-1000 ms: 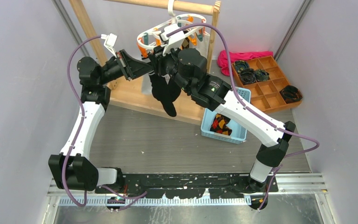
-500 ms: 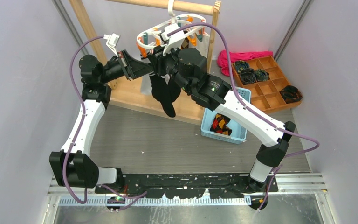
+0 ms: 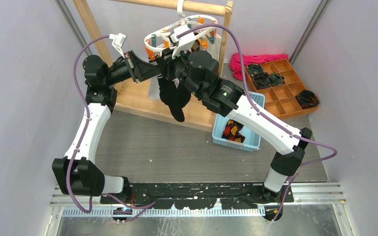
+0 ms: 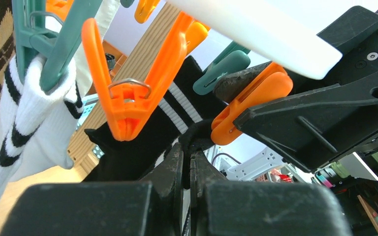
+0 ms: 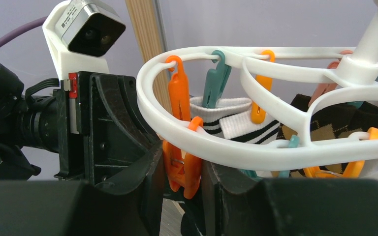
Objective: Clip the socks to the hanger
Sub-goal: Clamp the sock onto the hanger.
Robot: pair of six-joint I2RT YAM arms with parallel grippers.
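The white oval hanger point(image 3: 187, 29) hangs by its hook from the wooden bar, with orange and teal clips round its ring point(image 5: 256, 152). A black sock point(image 3: 174, 101) with white cuff stripes point(image 4: 177, 105) dangles below it. My left gripper point(image 4: 187, 147) is shut on the sock's cuff edge, just under an orange clip point(image 4: 246, 105). My right gripper point(image 5: 182, 162) is shut on that orange clip point(image 5: 182, 169), a finger pressing each side of it under the ring. In the top view both grippers point(image 3: 163, 71) meet at the hanger's left end. A second black sock cannot be told apart.
White socks with black stripes point(image 4: 34, 113) and an argyle sock point(image 5: 339, 123) hang clipped on the hanger. The wooden rack's base point(image 3: 138, 103) lies under it. A blue basket point(image 3: 238, 125) holds argyle socks. A wooden compartment tray point(image 3: 280, 86) and pink cloth point(image 3: 256, 61) sit at back right.
The left arm has stayed nearly still with the sock's cuff. The right arm and the clip it squeezes have stayed put.
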